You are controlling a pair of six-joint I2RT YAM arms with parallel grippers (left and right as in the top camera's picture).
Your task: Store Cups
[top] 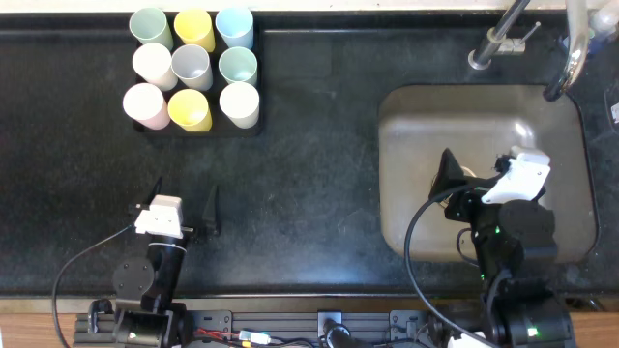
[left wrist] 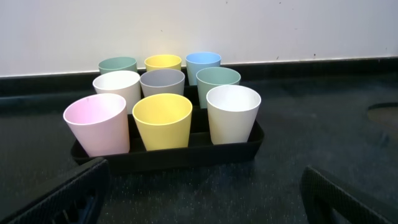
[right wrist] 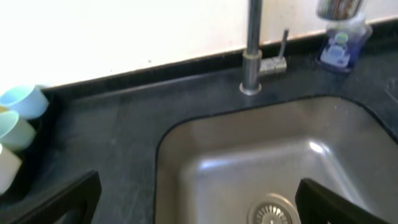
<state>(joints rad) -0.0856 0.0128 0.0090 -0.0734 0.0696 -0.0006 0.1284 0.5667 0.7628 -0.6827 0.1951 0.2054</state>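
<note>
Both grippers: spread wide with nothing between the fingers, each one released.
Left gripper (top: 184, 196): low over the dark countertop (top: 309, 145), on the near side of the tray and facing it, well apart from the cups.
Right gripper (top: 481, 174): above the steel sink (top: 416, 116), over the basin, with the drain (right wrist: 273, 211) ahead of it and lying between its fingers in its own wrist view.
Tray (left wrist: 186, 155): black and shallow, on the countertop's far left, close to the white back wall (left wrist: 249, 25).
Cups: nine, all upright and open end up inside the tray, in three rows of three, standing close together.
Near row: pink cup (left wrist: 97, 124), near yellow cup (left wrist: 163, 121), near white cup (left wrist: 233, 112), from left to right.
Middle row: middle white cup (left wrist: 117, 87), grey cup (left wrist: 162, 82), middle green cup (left wrist: 218, 79).
Far row: far green cup (left wrist: 117, 65), far yellow cup (left wrist: 163, 61), blue cup (left wrist: 203, 60) — the row nearest the wall.
Tap (right wrist: 252, 46): a metal column rising from the countertop at the sink's far rim.
Bottle (right wrist: 341, 46): blue liquid inside, standing right of the tap, by the wall.
</note>
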